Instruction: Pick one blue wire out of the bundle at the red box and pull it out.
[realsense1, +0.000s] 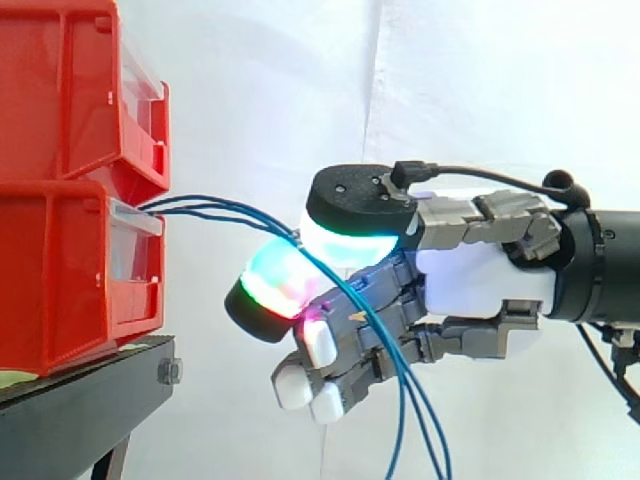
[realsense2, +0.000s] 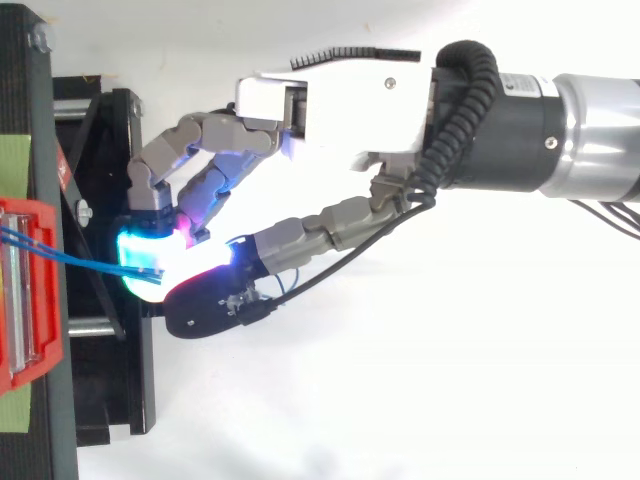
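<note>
Three thin blue wires (realsense1: 225, 212) come out of the front of the lower red bin (realsense1: 60, 270) and run right to my hand (realsense1: 480, 280). There they pass between two glowing pads (realsense1: 355, 238) that press together on them, just right of the bin. I cannot tell how many of the wires are pinched. Past the pinch the wires hang down in loops (realsense1: 405, 400) under the hand. From above, a blue wire (realsense2: 90, 262) stretches from the red bin (realsense2: 30, 290) to the glowing pads, and the hand (realsense2: 330, 100) reaches in from the right with its other fingers curled.
A second red bin (realsense1: 60, 90) is stacked on the lower one. Both stand on a black stand (realsense1: 80, 400) at the left, and a white curtain hangs behind. Open room lies right of the bins.
</note>
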